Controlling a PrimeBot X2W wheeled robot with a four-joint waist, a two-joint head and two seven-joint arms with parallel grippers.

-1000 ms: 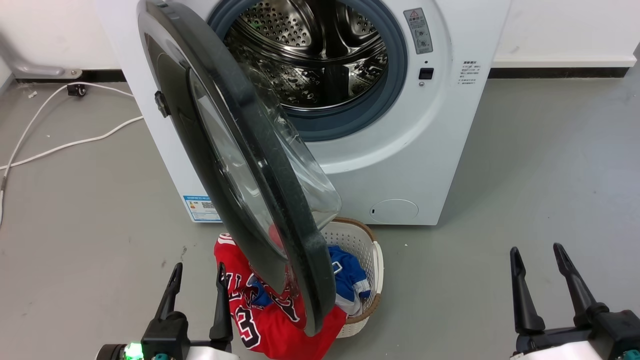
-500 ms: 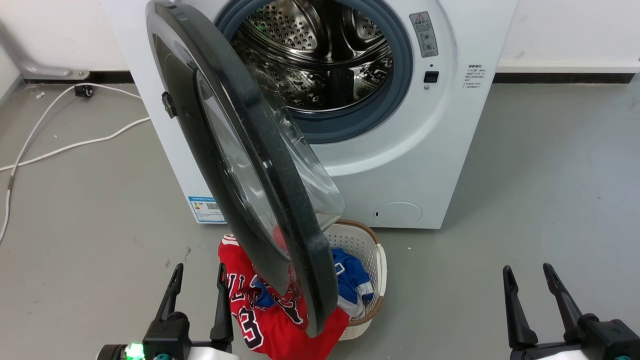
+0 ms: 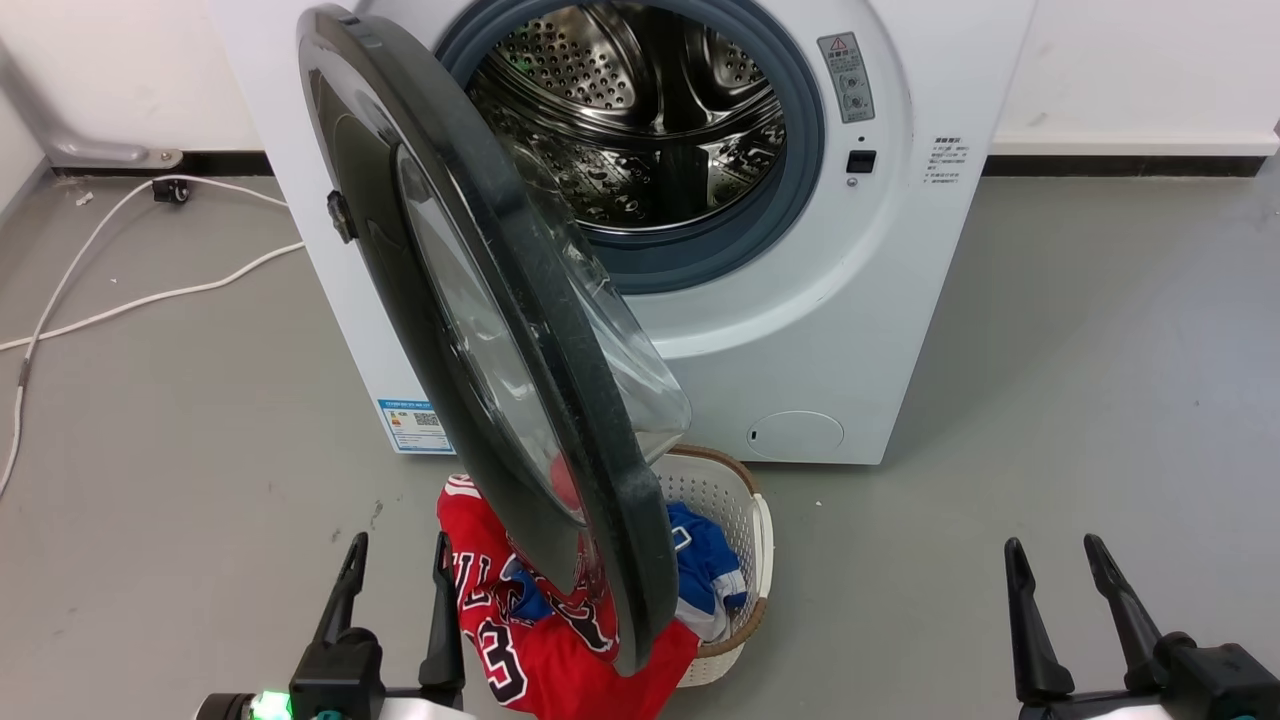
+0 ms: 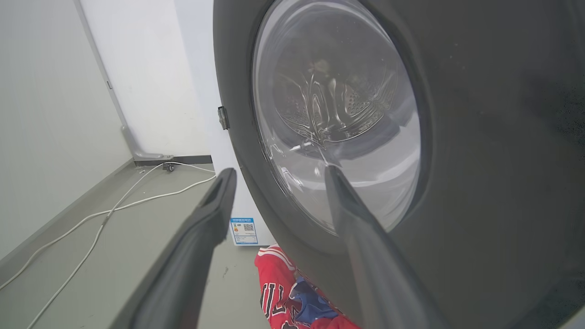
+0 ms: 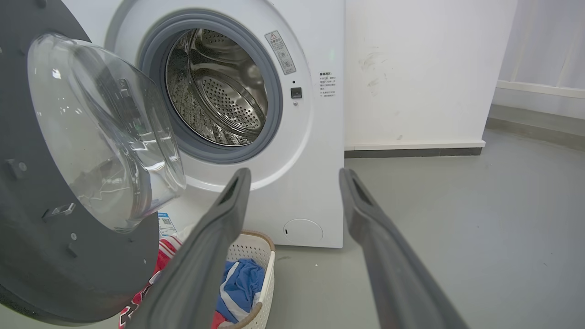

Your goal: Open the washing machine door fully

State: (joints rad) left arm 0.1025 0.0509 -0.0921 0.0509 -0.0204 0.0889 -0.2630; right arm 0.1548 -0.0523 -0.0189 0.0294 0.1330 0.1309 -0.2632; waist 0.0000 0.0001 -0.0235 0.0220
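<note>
Two grippers are hanging low and empty: the left gripper (image 3: 399, 540) is holding its fingers spread near the outer face of the washing machine door (image 3: 480, 330), and the right gripper (image 3: 1052, 543), likewise spread, is waiting well apart from it. The door is standing roughly half open, edge-on to the head camera, over the laundry basket (image 3: 758, 530) before the washing machine (image 3: 850, 330). Finishing well is probably calling for a slow push on the dark inner rim near the free edge, following its arc leftward and sparing the glass bowl (image 5: 105, 132).
</note>
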